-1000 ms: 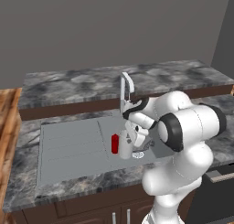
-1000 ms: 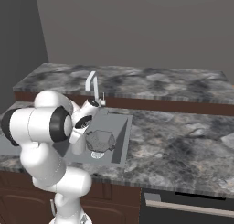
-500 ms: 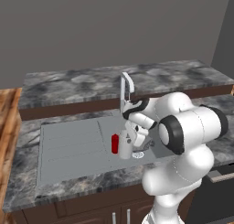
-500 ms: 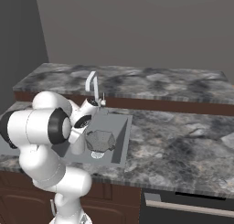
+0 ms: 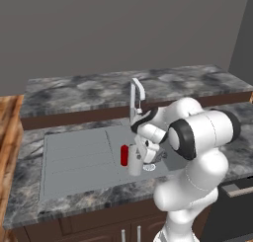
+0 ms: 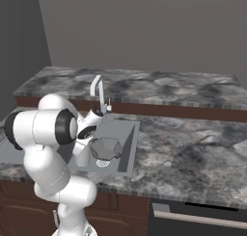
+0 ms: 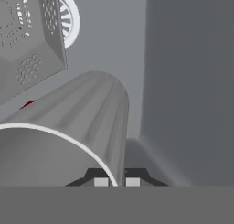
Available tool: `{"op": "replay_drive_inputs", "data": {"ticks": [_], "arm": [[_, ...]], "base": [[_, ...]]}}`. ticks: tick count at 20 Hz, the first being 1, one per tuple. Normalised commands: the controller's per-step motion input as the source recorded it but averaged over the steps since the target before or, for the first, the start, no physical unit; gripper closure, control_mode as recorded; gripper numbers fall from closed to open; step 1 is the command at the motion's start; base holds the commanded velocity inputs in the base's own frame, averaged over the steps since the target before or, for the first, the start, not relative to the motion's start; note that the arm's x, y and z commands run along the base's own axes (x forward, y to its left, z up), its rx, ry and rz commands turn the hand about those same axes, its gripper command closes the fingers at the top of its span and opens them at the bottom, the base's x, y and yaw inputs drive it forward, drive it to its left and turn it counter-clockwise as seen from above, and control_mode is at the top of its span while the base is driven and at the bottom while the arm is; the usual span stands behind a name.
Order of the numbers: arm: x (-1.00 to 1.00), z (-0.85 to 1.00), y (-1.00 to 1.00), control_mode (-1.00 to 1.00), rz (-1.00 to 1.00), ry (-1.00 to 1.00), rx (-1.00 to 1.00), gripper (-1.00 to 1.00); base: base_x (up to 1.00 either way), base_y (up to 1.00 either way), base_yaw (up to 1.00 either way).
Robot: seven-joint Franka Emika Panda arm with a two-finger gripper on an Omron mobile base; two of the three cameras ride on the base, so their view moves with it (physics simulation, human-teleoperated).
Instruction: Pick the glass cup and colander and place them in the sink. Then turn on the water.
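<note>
Little had shifted over the past second: the arm stayed bent down over the sink (image 5: 74,157) and the glass cup (image 5: 135,164) stood in nearly the same spot in the basin. In the hand view the claw (image 7: 116,181) was clenched on the rim of the glass cup (image 7: 77,131), one fingertip inside the wall and the other outside it. The cup stood upright in the basin near its front wall, in front of the pale arched faucet (image 5: 136,95). The colander (image 6: 106,148) lay in the sink too, just beside the cup (image 6: 84,155) and next to the round drain (image 7: 68,19); the hand view showed its perforated faceted side (image 7: 27,45) close against the cup. A small red cylinder (image 5: 124,155) stood touching or nearly touching the cup on its drainboard side. No stream fell from the faucet's spout. The dark marbled worktop (image 6: 193,148) ran around the sink on all sides.
</note>
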Motion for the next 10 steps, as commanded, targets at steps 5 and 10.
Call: {"op": "replay_drive_inputs", "data": {"ticks": [5, 10], "arm": [[0.09, -0.19, 0.01, -1.0, 0.0, 0.0, 0.0, 1.0], [0.15, -0.2, 0.01, -1.0, 0.0, -0.03, 0.0, 1.0]], "base": [[0.0, 0.0, 0.0], [0.0, 0.0, 0.0]]}}
